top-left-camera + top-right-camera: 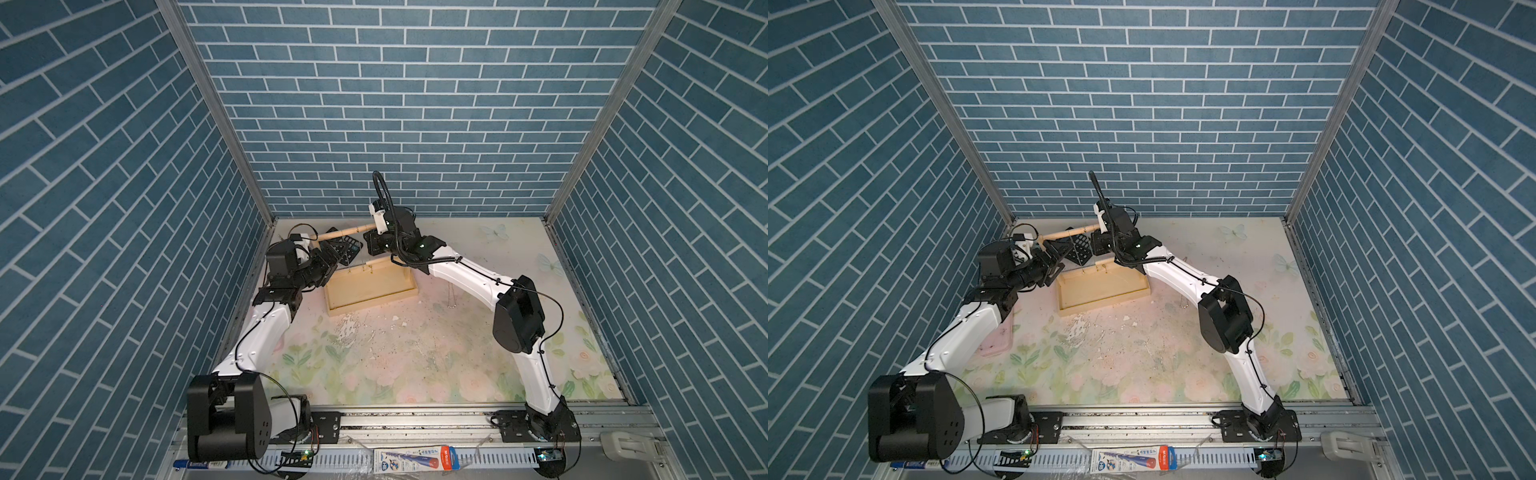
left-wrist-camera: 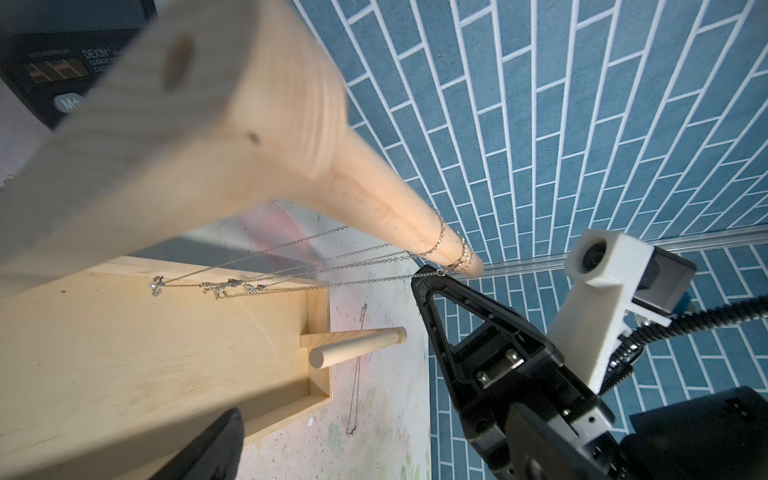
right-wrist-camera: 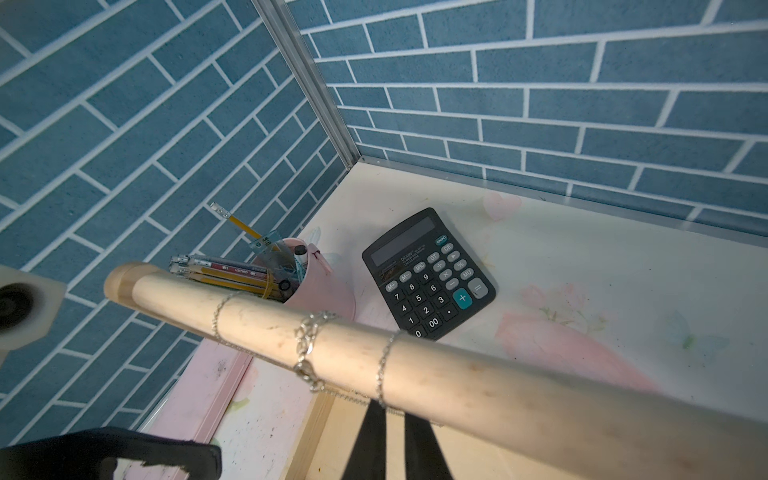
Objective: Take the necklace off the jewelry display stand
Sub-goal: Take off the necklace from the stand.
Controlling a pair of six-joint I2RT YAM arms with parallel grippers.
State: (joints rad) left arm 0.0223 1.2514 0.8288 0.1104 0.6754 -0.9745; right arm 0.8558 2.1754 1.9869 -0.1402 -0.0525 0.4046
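With right gripper (image 2: 428, 276) pinched on the necklace (image 2: 332, 285) and left gripper (image 1: 330, 257) spread wide, I am planning a level draw off the bar (image 2: 374, 195), clear of neighbouring chains (image 2: 436, 241).

Stand: jewelry display stand (image 1: 365, 289), pale wood, shallow rectangular tray, tall and short uprights, two round dowels, upright.
Hung: necklaces (image 3: 305, 349), thin silver chains looped over the stand's upper dowel (image 3: 478, 382), near its free end.
Loose: stray necklace (image 2: 357, 370), flat outside the stand's tray, just beside its short upright.
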